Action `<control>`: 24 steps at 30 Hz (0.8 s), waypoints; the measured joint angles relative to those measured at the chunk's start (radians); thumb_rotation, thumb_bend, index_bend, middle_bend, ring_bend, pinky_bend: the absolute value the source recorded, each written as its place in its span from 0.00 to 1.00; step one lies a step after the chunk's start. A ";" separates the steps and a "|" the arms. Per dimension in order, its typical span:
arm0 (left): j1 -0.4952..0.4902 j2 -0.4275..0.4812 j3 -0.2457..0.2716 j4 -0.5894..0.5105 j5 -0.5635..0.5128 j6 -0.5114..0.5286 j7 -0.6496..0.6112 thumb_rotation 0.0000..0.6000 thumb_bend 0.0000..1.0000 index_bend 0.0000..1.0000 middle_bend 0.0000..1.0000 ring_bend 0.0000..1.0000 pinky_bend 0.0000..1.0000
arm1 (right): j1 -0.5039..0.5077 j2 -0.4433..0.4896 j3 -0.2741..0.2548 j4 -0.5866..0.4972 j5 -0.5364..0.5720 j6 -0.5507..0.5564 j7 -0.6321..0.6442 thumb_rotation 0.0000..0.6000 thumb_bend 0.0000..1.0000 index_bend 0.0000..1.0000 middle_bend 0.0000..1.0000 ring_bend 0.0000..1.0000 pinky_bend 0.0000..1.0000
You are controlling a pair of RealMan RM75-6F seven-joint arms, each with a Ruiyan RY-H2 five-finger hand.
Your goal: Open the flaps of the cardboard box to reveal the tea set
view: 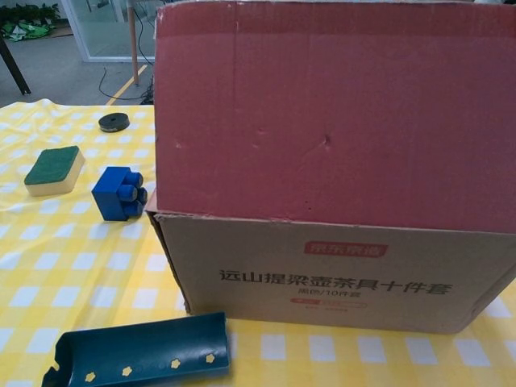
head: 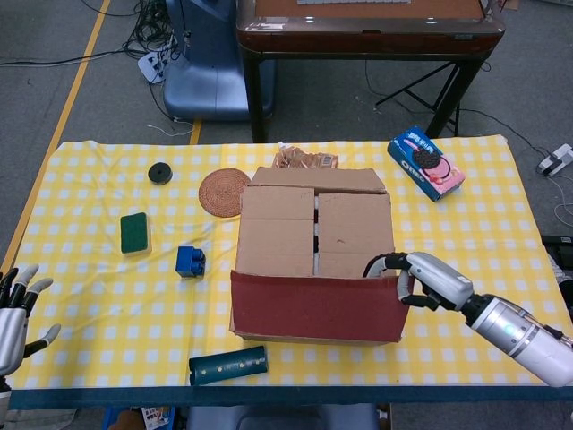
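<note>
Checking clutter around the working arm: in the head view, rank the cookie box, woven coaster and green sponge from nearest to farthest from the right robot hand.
From the right robot hand:
1. Cookie box, behind it, far right.
2. Woven coaster, beyond the cardboard box's far-left corner.
3. Green sponge, far left.
</note>
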 measured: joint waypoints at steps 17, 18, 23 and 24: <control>-0.005 0.004 -0.004 -0.025 0.011 0.006 0.030 1.00 0.20 0.30 0.11 0.05 0.00 | 0.030 0.096 -0.143 0.095 -0.277 0.256 0.440 1.00 1.00 0.43 0.34 0.27 0.25; -0.005 0.004 -0.004 -0.025 0.011 0.006 0.033 1.00 0.20 0.30 0.11 0.05 0.00 | 0.033 0.096 -0.152 0.101 -0.289 0.265 0.455 1.00 1.00 0.43 0.34 0.27 0.25; -0.006 0.003 -0.003 -0.032 0.016 0.006 0.045 1.00 0.20 0.30 0.11 0.05 0.00 | 0.047 0.093 -0.184 0.118 -0.333 0.287 0.521 1.00 1.00 0.43 0.34 0.30 0.25; -0.007 0.003 -0.003 -0.034 0.017 0.006 0.046 1.00 0.20 0.30 0.11 0.05 0.00 | 0.052 0.092 -0.195 0.124 -0.348 0.292 0.533 1.00 1.00 0.43 0.34 0.31 0.25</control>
